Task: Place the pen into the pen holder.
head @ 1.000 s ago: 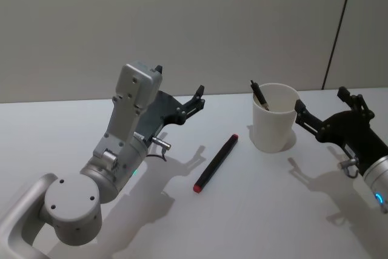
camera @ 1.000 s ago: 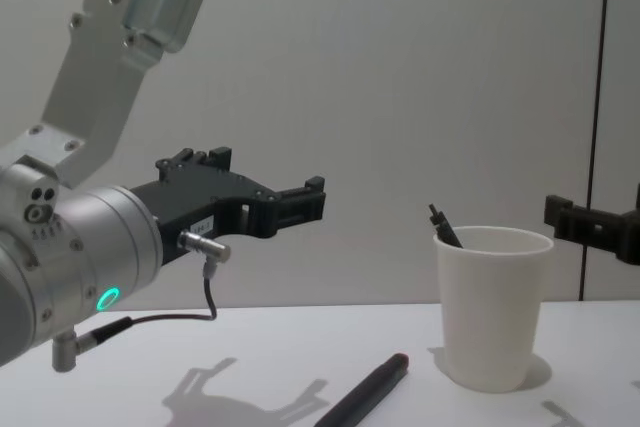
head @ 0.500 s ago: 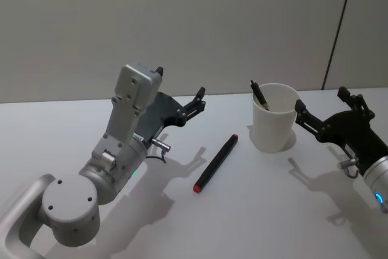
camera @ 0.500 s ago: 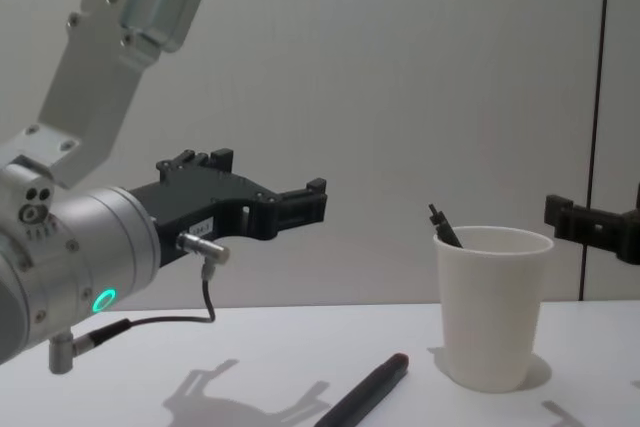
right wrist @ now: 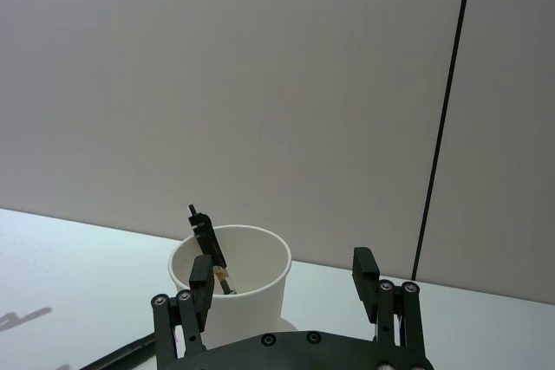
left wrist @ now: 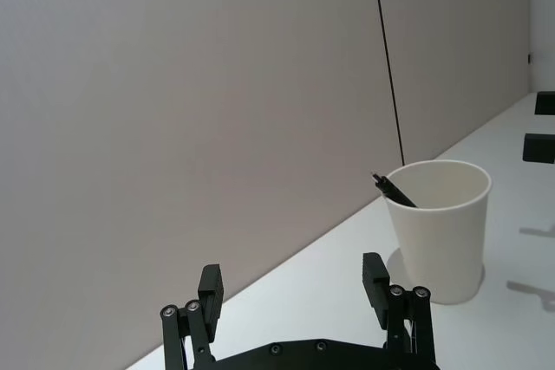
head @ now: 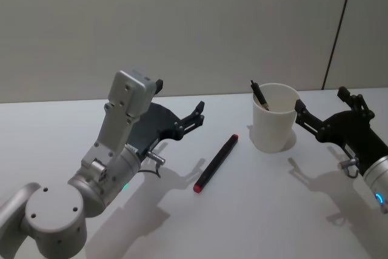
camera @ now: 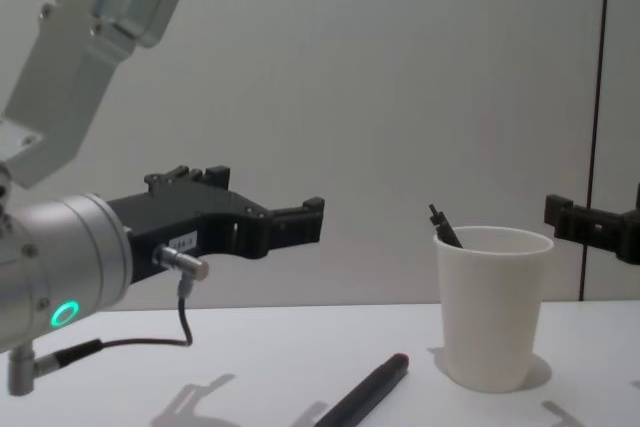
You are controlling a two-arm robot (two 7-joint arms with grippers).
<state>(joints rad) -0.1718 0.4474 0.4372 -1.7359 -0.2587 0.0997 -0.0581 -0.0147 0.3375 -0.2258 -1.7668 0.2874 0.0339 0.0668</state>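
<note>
Slim black pen with red end cap point(head: 216, 163) lay on white table point(head: 260, 210), between empty left gripper point(head: 193, 117), jaws spread, and tapered white paper cup point(head: 274, 127). Right gripper point(head: 320, 101), fingers apart, hovered just beside cup, which held another dark pen point(head: 259, 96)

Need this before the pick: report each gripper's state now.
Left gripper: fingers open, holding nothing.
Right gripper: fingers open, holding nothing.

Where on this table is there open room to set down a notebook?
The widest bare patch of the table is the near stretch, bordered by the red-tipped pen, the pen holder and the right gripper. Crowded: the middle, between the left gripper and the pen holder.
</note>
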